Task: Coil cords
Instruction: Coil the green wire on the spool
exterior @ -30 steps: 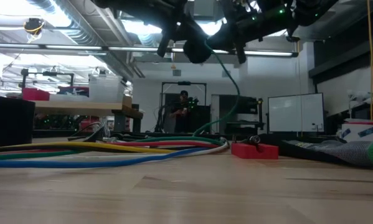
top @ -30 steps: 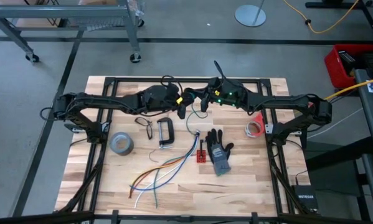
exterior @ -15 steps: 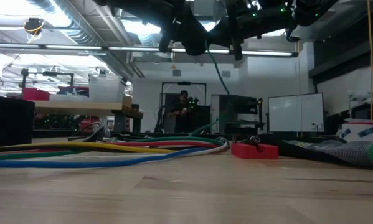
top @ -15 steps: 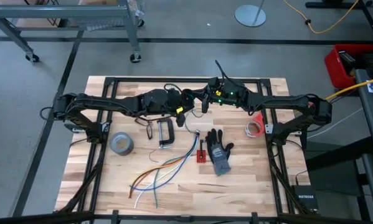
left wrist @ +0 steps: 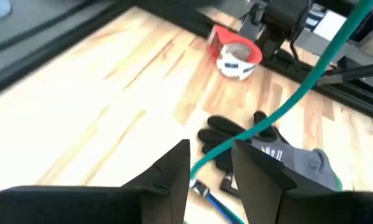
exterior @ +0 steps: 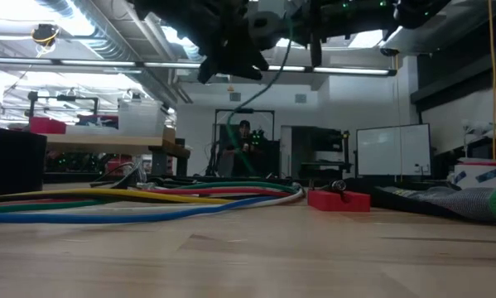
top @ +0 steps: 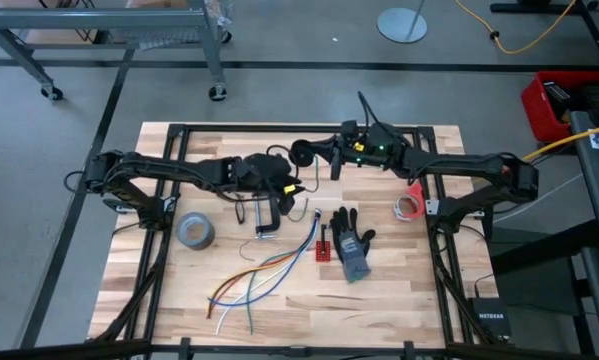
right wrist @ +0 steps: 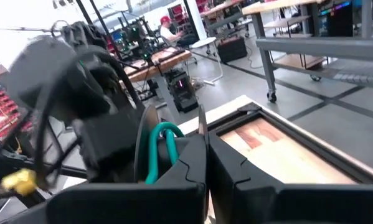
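Observation:
The cord is wound on a small black spool (top: 301, 153) held in the air over the table's far middle, at the tip of my right gripper (top: 312, 156), which is shut. Its green tail (left wrist: 286, 106) slants down from the spool and passes through the gap of my left gripper (left wrist: 210, 146). That gripper is open, just near and left of the spool (top: 290, 189). The tail's end hangs below my left gripper. My right gripper holds the cord's spool with its fingers level, reaching in from the table's right. A green loop (right wrist: 164, 140) shows right beside the shut fingers, which hide the pinch itself. The spool is lifted clear, with its tail hanging toward the table.
On the table lie a grey tape roll (top: 194, 231), a black clamp (top: 266, 212), a dark glove (top: 351, 240), a red-and-white tape roll (top: 409, 205), a small red part (top: 322, 250) and loose coloured wires (top: 264, 275). A black frame (top: 299, 128) borders the table.
My left gripper has drawn away from the spool, toward the near edge and a little down, rolling as it went. My right gripper has risen slightly with the spool. The hanging tail has swung and now slants down to the left in the low view.

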Motion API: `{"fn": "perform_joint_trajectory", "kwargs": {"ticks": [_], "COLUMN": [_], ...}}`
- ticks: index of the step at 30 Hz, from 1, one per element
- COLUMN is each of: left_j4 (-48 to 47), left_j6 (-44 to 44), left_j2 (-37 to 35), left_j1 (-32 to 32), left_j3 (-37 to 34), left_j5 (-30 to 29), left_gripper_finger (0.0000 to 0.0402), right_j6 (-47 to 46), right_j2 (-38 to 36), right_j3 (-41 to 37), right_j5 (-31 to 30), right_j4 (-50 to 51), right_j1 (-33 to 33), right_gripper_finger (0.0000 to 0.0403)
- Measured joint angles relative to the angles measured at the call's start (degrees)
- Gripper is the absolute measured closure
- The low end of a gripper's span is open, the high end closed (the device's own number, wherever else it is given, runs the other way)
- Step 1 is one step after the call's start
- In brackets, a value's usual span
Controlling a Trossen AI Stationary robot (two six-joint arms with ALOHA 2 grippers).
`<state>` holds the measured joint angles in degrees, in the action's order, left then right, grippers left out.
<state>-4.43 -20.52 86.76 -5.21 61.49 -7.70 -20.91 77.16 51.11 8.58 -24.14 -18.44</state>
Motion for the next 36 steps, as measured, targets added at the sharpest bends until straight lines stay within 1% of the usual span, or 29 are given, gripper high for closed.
{"fn": "perform_joint_trajectory", "kwargs": {"ticks": [7, 11, 13, 16, 20, 23, 28, 32, 36], "left_j4": [-2.4, -4.0, -4.1, -3.9, -3.8, -2.9, 0.1, 2.9, 5.4], "left_j6": [-0.1, -1.4, 0.0, 4.4, 7.7, 10.8, 14.3, 15.7, 16.2], "left_j2": [0.0, 0.0, 0.0, 0.0, 0.0, 0.4, 3.0, 6.5, 10.0], "left_j1": [0.3, 0.3, 0.6, 1.5, 2.8, 3.5, 3.9, 3.7, 3.7], "left_j3": [0.0, 0.0, 0.0, 0.0, 0.0, 0.0, 0.0, 0.0, 0.0], "left_j5": [0.0, 0.1, 0.1, 0.0, 0.0, -1.7, -3.2, -3.6, -4.1], "left_gripper_finger": [0.0307, 0.0308, 0.0303, 0.0291, 0.0263, 0.0239, 0.0205, 0.0195, 0.0198], "right_j6": [1.7, 1.9, 1.9, 1.9, 1.8, 1.8, 0.1, -0.3, -0.3], "right_j2": [-3.6, -5.3, -5.8, -6.3, -6.3, -6.3, -6.3, -6.2, -6.2], "right_j3": [0.0, 0.0, 0.0, 0.0, 0.0, 0.0, 0.0, 0.0, 0.0], "right_j5": [0.0, 0.0, 0.0, 0.0, 0.0, 0.0, 3.1, 4.3, 4.8], "right_j4": [1.7, 3.4, 3.4, 3.3, 3.4, 3.3, 3.3, 3.2, 3.2], "right_j1": [0.0, 0.0, 0.0, 0.0, 0.0, 0.0, 0.1, 0.1, 0.1], "right_gripper_finger": [0.0400, 0.0400, 0.0400, 0.0400, 0.0400, 0.0400, 0.0400, 0.0400, 0.0400]}}
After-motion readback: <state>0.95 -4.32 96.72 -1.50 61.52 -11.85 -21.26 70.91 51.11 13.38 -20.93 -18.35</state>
